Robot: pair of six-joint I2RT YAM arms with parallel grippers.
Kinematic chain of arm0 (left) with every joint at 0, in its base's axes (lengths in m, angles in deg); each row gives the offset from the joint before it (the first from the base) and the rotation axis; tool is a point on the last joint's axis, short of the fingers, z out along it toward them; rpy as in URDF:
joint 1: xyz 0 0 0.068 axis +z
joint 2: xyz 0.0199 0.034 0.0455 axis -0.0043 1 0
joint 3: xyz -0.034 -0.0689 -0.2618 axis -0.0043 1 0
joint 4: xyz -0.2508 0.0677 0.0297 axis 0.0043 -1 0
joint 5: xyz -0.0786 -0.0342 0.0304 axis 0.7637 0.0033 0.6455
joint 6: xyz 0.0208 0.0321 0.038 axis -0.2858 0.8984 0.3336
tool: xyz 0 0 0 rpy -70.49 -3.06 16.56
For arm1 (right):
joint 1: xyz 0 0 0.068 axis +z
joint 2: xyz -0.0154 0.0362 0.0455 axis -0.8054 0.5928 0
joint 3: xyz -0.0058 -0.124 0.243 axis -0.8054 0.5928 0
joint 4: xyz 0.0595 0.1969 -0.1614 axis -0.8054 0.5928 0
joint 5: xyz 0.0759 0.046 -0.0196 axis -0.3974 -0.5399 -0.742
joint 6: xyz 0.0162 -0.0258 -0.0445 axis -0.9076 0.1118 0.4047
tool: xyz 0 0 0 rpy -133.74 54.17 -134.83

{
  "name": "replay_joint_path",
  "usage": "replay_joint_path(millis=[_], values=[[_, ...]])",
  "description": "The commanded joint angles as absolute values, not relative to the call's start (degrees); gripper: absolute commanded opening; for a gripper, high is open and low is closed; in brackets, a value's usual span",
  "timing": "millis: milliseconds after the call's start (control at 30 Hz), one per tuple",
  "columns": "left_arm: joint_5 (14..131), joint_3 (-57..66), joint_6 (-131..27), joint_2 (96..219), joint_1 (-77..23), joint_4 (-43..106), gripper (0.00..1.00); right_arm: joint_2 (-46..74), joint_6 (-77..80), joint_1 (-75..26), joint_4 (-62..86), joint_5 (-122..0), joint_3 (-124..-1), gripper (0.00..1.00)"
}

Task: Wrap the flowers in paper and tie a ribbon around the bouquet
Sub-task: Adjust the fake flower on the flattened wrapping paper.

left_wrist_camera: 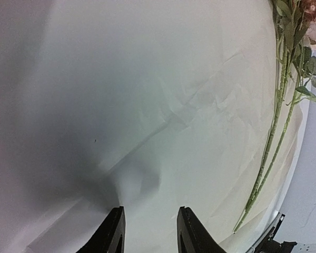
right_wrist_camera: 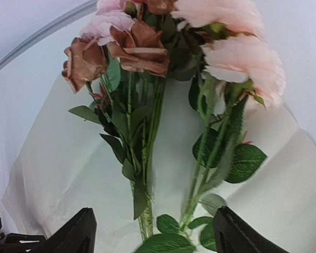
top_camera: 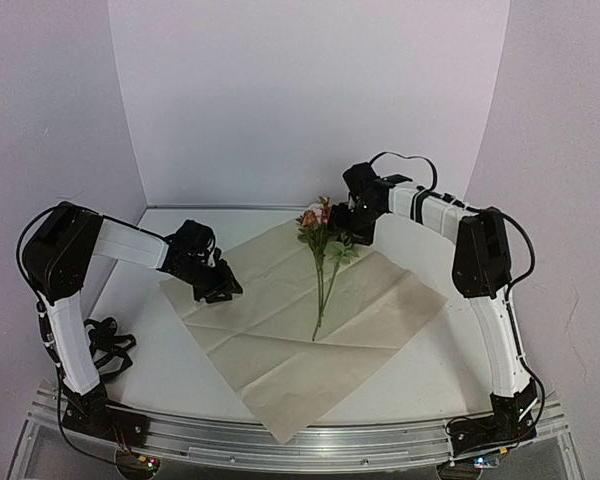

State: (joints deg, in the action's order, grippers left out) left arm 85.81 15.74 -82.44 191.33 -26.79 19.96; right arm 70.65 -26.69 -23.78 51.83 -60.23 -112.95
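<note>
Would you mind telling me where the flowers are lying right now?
In the top view, the flowers lie on the paper slightly right of centre, blooms toward the back wall, beside the right gripper.

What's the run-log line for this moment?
pink-cream-rust flower bunch: lying on flat tan kraft paper sheet | left gripper: open, over paper | right gripper: open, over bunch

No writing, label, brand, number or sign can be read in any of the views. The large creased tan kraft paper sheet shows a plain, unprinted surface.
</note>
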Motion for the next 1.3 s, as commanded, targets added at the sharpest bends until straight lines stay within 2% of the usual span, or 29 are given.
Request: replay_joint_path(millis=[0, 100, 267, 767, 1033, 1133, 1267], values=[[86.9, 13.0, -83.0, 190.7, -26.6, 21.8, 0.36, 65.2, -28.0, -23.7, 55.3, -57.2, -109.3, 0.73], [86.9, 13.0, -83.1, 190.7, -26.6, 21.8, 0.36, 63.3, -28.3, -23.6, 55.7, -55.8, -105.8, 0.69], [87.2, 12.8, -83.3, 191.3, -26.7, 22.1, 0.36, 66.2, -29.4, -23.6, 55.8, -57.5, -106.3, 0.55], [87.0, 12.1, -82.7, 191.7, -26.5, 20.6, 0.35, 78.1, -29.2, -23.7, 55.6, -57.3, -117.7, 0.47], [86.9, 12.1, -82.4, 191.8, -26.2, 20.0, 0.34, 79.1, -28.5, -23.8, 53.8, -56.3, -122.1, 0.17], [87.0, 12.0, -82.4, 192.0, -26.1, 20.0, 0.35, 78.4, -27.7, -23.8, 52.3, -55.2, -122.5, 0.14], [87.1, 11.8, -82.2, 192.3, -25.9, 19.8, 0.34, 79.5, -25.7, -23.8, 50.5, -55.0, -124.4, 0.15]])
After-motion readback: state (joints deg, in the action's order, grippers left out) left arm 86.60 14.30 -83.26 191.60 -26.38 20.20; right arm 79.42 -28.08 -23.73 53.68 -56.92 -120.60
